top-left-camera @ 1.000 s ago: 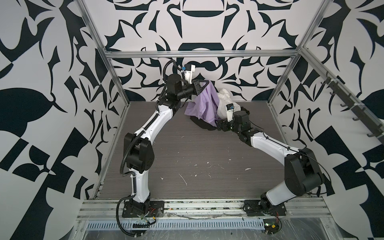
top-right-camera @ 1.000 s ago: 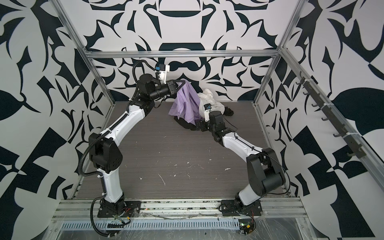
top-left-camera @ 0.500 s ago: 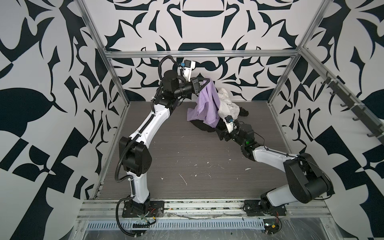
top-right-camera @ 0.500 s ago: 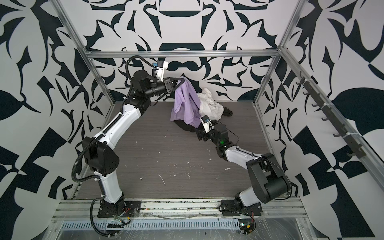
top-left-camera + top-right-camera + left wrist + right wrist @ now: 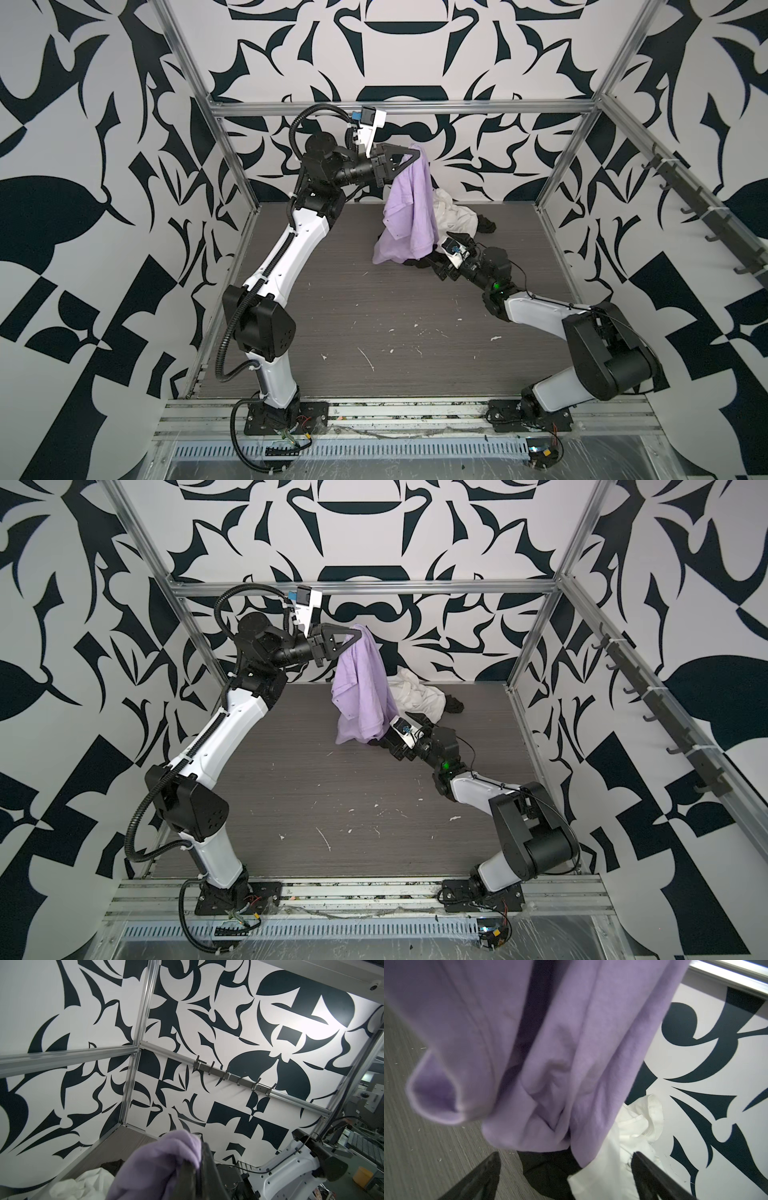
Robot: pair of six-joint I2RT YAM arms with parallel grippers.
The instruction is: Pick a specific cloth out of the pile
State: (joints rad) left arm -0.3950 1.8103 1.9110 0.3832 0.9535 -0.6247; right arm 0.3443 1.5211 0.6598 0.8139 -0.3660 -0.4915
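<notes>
Up near rear edge of desk [image 5: 353, 299] — left gripper [image 5: 419, 155] clamped on cloth [image 5: 409, 216], hem hanging to pile [image 5: 457, 216]; right gripper [image 5: 565, 1156] low beside pile — jaws wide, empty.

Open passage: the front and middle of the desk [image 5: 332, 324], between the two arms. Obstacles: the lavender cloth [image 5: 409, 216] hangs as a curtain from the shut left gripper [image 5: 417, 155] and screens the pile [image 5: 415, 698]. The white garment [image 5: 455, 216] lies just behind it. The black garment [image 5: 548, 1169] lies under its hem, ahead of the wide jaws of the right gripper [image 5: 565, 1156].
</notes>
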